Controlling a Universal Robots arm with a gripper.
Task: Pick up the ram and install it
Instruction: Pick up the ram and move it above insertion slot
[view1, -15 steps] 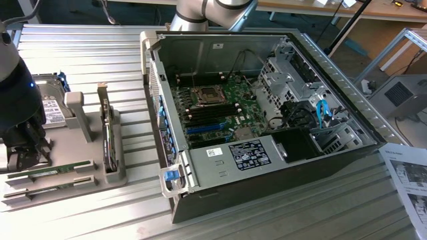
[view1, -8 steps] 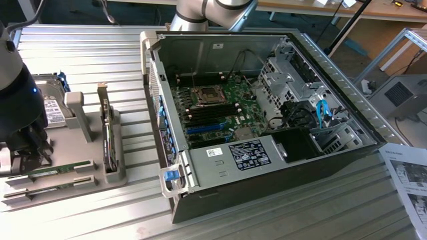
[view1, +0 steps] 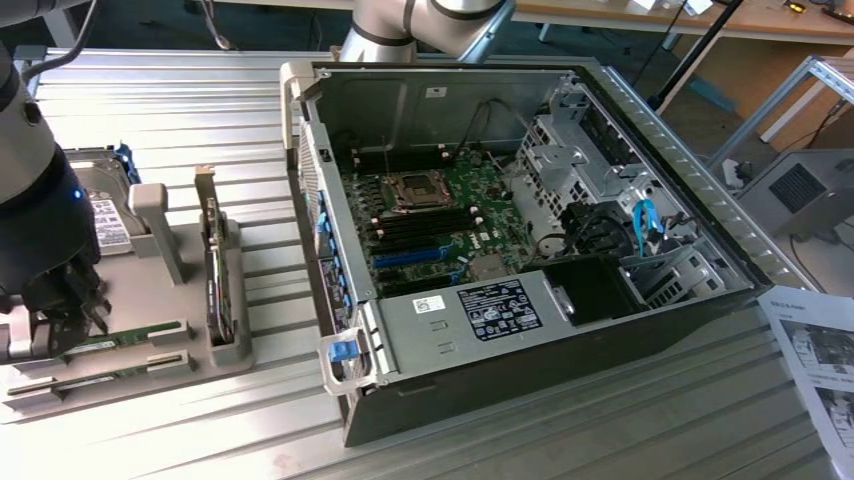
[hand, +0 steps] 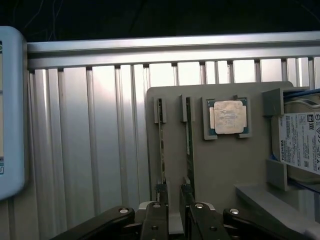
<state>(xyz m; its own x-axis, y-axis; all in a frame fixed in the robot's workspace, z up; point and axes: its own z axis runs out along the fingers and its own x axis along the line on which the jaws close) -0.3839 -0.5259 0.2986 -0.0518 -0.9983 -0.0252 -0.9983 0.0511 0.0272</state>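
Two ram sticks lie on edge in a grey holder (view1: 187, 365) at the exterior view's left: one ram (view1: 134, 337) and another (view1: 100, 385) nearer the front. My gripper (view1: 60, 322) hangs over their left ends. In the wrist view the sticks run as thin green strips, one ram (hand: 161, 145) and the other (hand: 189, 145), down toward my gripper (hand: 173, 197). Its fingers (hand: 161, 192) stand apart, with bare grey holder (hand: 220, 170) showing in the gap between them. I cannot tell whether a finger touches either stick. The motherboard's black slots (view1: 427, 228) sit inside the open computer case (view1: 441, 330).
An upright card with a metal bracket (view1: 214, 270) stands in the holder right of the sticks, and a hard drive (view1: 110, 222) lies behind them. A square silver processor (hand: 229, 117) sits in the holder. Printed sheets (view1: 817, 350) lie at the far right on the ribbed metal table (view1: 200, 120).
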